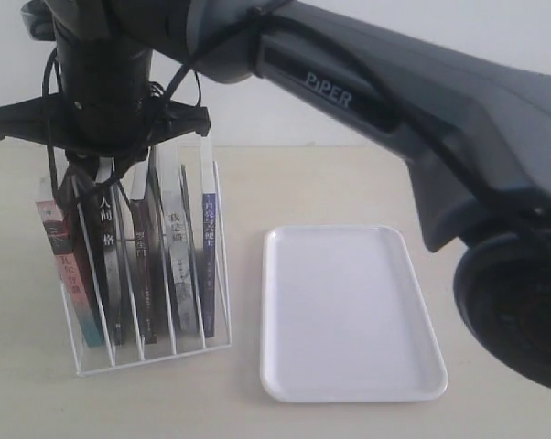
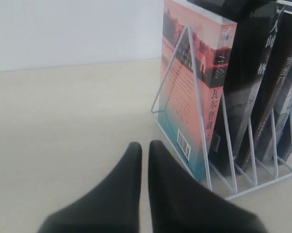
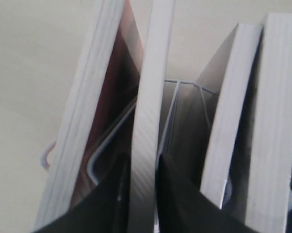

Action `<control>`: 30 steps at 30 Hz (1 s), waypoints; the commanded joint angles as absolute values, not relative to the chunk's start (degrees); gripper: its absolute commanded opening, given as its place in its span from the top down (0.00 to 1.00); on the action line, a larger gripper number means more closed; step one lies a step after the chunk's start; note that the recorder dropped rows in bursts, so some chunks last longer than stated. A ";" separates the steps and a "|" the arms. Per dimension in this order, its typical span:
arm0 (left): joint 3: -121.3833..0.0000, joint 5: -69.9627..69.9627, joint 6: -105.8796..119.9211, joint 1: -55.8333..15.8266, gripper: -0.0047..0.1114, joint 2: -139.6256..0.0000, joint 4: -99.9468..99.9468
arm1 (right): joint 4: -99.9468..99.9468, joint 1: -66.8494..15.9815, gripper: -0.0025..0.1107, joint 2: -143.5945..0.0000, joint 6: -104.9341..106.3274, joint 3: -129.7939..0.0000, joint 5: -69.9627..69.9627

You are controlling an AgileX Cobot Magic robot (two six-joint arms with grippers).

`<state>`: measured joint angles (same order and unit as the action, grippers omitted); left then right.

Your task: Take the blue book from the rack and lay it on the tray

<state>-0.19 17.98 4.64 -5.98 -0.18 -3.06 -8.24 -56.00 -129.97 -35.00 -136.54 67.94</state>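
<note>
The blue book (image 1: 208, 256) stands upright in the last slot on the tray side of the white wire rack (image 1: 152, 352), showing its narrow blue spine. The white tray (image 1: 349, 311) lies flat beside the rack with nothing on it. My right gripper (image 1: 111, 183) reaches across and hangs over the other half of the rack, away from the blue book. In the right wrist view its fingers (image 3: 145, 167) are shut on the page edge of a thin book, seemingly the black-spined book (image 1: 106, 247). My left gripper (image 2: 145, 145) is shut on nothing, low over the table beside the rack's end.
Other books fill the rack: a pink-and-teal one (image 2: 194, 97) at the outer end, a dark brown one (image 1: 143, 265) and a grey-spined one (image 1: 179, 265). The right arm's big grey link (image 1: 422, 110) crosses above the tray. A pale wall stands behind.
</note>
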 commanded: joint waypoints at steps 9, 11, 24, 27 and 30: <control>0.00 18.02 4.26 -5.78 0.92 0.00 -3.06 | -9.11 -56.01 0.98 -127.68 -35.55 -137.22 65.40; 0.00 18.02 4.26 -5.78 0.92 0.00 -3.06 | -9.52 -56.01 0.98 -128.54 -35.67 -137.22 64.68; 0.00 18.02 4.26 -5.78 0.92 0.00 -3.06 | -11.23 -56.01 0.98 -131.24 -39.18 -137.22 61.82; 0.00 18.02 4.26 -5.78 0.92 0.00 -3.06 | -11.11 -56.01 0.98 -131.24 -39.69 -137.22 61.79; 0.00 18.02 4.26 -5.78 0.92 0.00 -3.06 | -10.74 -56.01 0.95 -131.24 -39.69 -137.22 61.91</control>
<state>-0.19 17.98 4.64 -5.98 -0.18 -3.06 -10.57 -56.00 -131.88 -39.44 -136.54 65.31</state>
